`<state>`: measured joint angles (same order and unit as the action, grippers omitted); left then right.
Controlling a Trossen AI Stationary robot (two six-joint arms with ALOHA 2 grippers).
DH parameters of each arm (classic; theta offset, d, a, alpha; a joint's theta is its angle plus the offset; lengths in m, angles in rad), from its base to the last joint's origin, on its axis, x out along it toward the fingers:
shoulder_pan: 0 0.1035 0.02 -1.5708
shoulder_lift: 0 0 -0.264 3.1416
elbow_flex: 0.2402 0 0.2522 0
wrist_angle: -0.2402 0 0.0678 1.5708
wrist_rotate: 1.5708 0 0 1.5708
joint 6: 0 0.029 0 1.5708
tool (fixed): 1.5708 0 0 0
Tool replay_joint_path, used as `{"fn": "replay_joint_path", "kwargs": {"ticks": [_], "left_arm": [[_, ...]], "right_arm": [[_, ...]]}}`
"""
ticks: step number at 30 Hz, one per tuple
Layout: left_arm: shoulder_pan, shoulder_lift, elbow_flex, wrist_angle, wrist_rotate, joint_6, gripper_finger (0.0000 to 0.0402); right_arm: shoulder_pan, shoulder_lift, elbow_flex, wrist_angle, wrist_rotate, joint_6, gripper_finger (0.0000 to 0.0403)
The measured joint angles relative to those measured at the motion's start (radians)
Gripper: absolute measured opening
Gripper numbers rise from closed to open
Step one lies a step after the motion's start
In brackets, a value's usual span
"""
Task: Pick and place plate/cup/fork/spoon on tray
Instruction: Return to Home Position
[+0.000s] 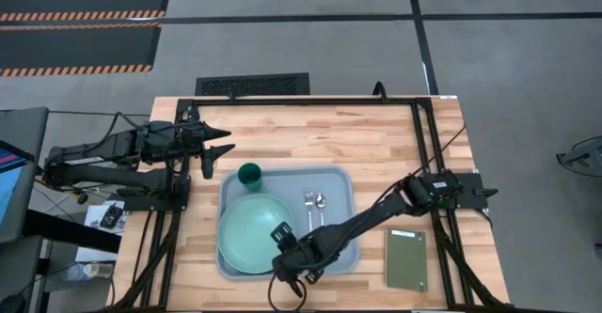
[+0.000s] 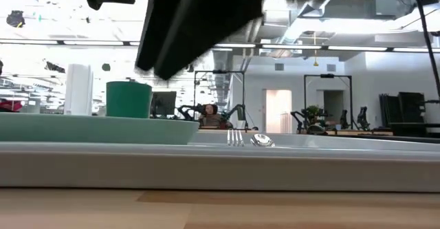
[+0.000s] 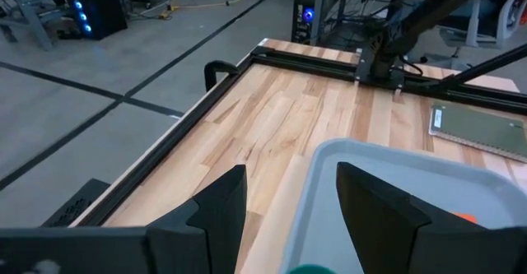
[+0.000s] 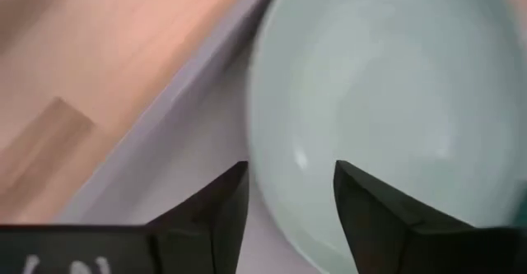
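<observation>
The pale mint-green plate (image 1: pixel 250 234) lies flat on the left half of the grey-blue tray (image 1: pixel 340 183). The dark green cup (image 1: pixel 249 174) stands upright on the tray's far left corner. The fork (image 1: pixel 308 208) and spoon (image 1: pixel 321 206) lie side by side on the tray, right of the plate. My right gripper (image 1: pixel 282 241) is open and empty above the plate's near right rim (image 4: pixel 272 167), which shows just past its fingertips (image 4: pixel 288 200). My left gripper (image 1: pixel 218 144) is open and empty above the bare table, beyond the tray's far left corner (image 3: pixel 329 155).
A dark olive-green slab (image 1: pixel 406 258) lies on the table right of the tray. A black frame (image 1: pixel 310 101) runs along the table's far and right edges. Bare wood lies beyond the tray (image 1: pixel 320 139). In the low view the cup (image 2: pixel 128 100) stands behind the plate (image 2: pixel 96 129).
</observation>
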<state>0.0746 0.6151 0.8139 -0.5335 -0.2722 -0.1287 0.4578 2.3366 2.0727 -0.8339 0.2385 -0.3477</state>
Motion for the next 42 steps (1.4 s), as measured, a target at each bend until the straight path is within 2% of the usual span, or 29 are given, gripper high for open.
{"fn": "replay_joint_path", "kwargs": {"ticks": [6,13,16,19,22,25,27,30,35,38,42], "left_arm": [[0.0,0.0,0.0,0.013,0.001,-0.017,0.0177],[0.0,0.0,0.0,0.014,0.001,-0.031,0.0177],[0.0,0.0,0.0,-0.008,-0.002,0.023,0.0177],[0.0,0.0,0.0,-0.04,0.003,-0.002,0.0177],[0.0,0.0,0.0,-0.017,0.005,0.038,0.0177],[0.003,-0.009,0.0,0.017,0.055,0.07,0.0177],[0.011,-0.036,-0.001,0.014,0.084,0.086,0.0177],[0.019,-0.093,-0.027,0.058,0.128,0.097,0.0177],[0.034,-0.261,-0.195,0.217,0.126,0.099,0.0177],[0.046,-0.346,-0.278,0.248,0.131,0.092,0.0177],[0.053,-0.437,-0.363,0.26,0.135,0.068,0.0177]], "right_arm": [[-0.038,-0.141,0.0,-0.001,0.029,0.059,0.0204],[-0.093,-0.394,0.0,-0.012,0.03,0.094,0.0189],[-0.119,-0.513,0.001,-0.049,0.03,0.131,0.0181],[-0.149,-0.63,0.002,-0.148,0.013,0.112,0.0174],[-0.188,-0.734,-0.027,-0.214,-0.049,0.064,0.0171],[-0.243,-0.854,-0.17,-0.186,-0.196,0.009,0.0171],[-0.287,-0.943,-0.324,-0.085,-0.264,0.014,0.0173],[-0.354,-1.098,-0.603,0.116,-0.274,0.055,0.0175],[-0.442,-1.361,-1.048,0.487,-0.271,0.135,0.0174],[-0.484,-1.498,-1.237,0.643,-0.268,0.175,0.0172],[-0.525,-1.669,-1.409,0.775,-0.265,0.191,0.0171]]}}
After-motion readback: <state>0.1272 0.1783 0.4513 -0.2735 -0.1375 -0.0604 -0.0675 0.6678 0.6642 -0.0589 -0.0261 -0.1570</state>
